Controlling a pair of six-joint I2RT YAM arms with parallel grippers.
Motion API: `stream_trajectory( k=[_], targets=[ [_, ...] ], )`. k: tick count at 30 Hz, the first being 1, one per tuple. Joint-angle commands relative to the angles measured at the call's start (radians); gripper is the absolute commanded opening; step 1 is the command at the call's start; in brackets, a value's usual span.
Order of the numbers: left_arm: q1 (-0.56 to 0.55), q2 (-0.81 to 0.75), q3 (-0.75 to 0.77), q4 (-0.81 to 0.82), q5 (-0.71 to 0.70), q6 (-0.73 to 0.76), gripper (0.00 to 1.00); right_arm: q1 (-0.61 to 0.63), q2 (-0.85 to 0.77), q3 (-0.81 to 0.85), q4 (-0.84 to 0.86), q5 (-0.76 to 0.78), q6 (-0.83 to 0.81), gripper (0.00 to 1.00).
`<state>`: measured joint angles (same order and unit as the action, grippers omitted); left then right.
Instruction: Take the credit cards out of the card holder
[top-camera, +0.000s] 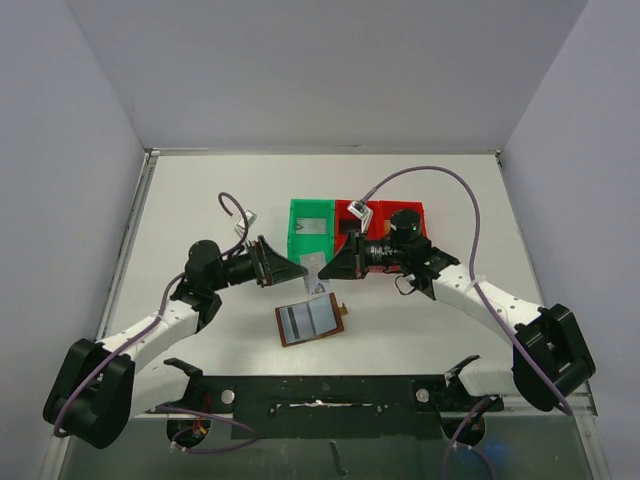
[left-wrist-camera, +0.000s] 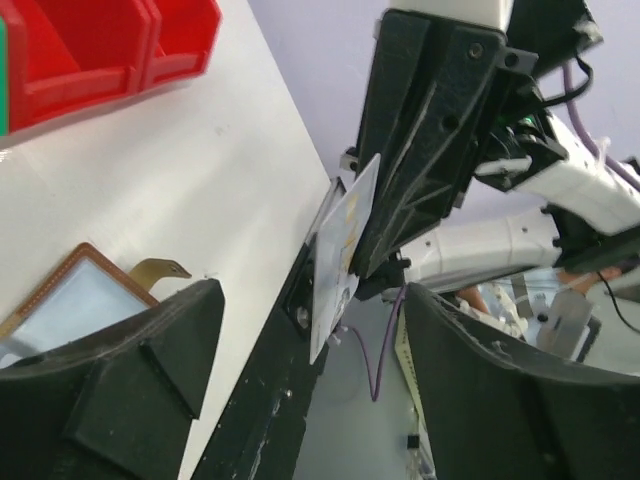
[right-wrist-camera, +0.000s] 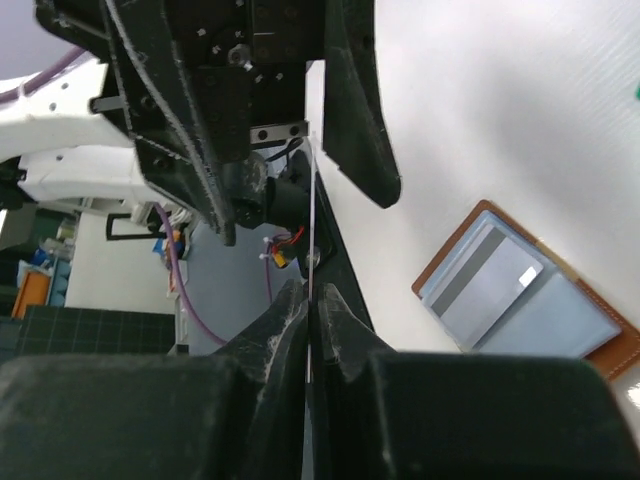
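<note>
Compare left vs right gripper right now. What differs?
1. The left gripper has its fingers spread wide; the right gripper has its fingers pinched shut.
2. The left gripper holds nothing, with its fingers clear of the card on both sides; the right gripper clamps the pale card by one end.
Shared: both are black and point at each other tip to tip, near the open card holder.

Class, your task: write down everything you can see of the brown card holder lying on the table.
The card holder is a small brown wallet, leather by its look, with stitching along its edges and a grey-blue lining. It lies opened flat, lining up, on the white table, towards the near edge. A small brown tab sticks out of one side. A pale grey card with a darker stripe lies against one half of the lining. Nothing else touches it.
</note>
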<state>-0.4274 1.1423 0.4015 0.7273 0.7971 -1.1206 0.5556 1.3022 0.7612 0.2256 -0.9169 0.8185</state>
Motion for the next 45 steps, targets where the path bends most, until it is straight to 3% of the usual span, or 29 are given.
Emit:
stream_trajectory(
  k=[1, 7, 11, 15, 19, 23, 31, 45],
  targets=[
    [0.028, -0.090, 0.127, -0.357, -0.086, 0.219, 0.75, -0.006, 0.011, 0.124, -0.166, 0.149, -0.147, 0.00],
    [0.126, -0.225, 0.235, -0.876, -0.451, 0.453, 0.75, 0.005, 0.066, 0.233, -0.288, 0.521, -0.321, 0.00],
    [0.152, -0.291, 0.278, -1.025, -0.643, 0.558, 0.75, 0.058, 0.105, 0.275, -0.280, 0.820, -0.541, 0.00],
    [0.154, -0.342, 0.306, -1.042, -0.771, 0.645, 0.76, 0.140, 0.155, 0.278, -0.170, 1.056, -0.852, 0.00],
    [0.156, -0.336, 0.304, -1.039, -0.853, 0.722, 0.76, 0.144, 0.258, 0.358, -0.153, 1.017, -1.006, 0.00],
    [0.168, -0.311, 0.290, -1.031, -0.907, 0.769, 0.76, 0.145, 0.377, 0.495, -0.259, 0.983, -1.123, 0.00],
    [0.315, -0.274, 0.282, -0.984, -0.782, 0.741, 0.78, 0.145, 0.507, 0.607, -0.354, 0.949, -1.318, 0.00],
    [0.325, -0.332, 0.275, -1.018, -0.902, 0.743, 0.78, 0.148, 0.729, 0.836, -0.489, 1.026, -1.422, 0.02]
  ],
)
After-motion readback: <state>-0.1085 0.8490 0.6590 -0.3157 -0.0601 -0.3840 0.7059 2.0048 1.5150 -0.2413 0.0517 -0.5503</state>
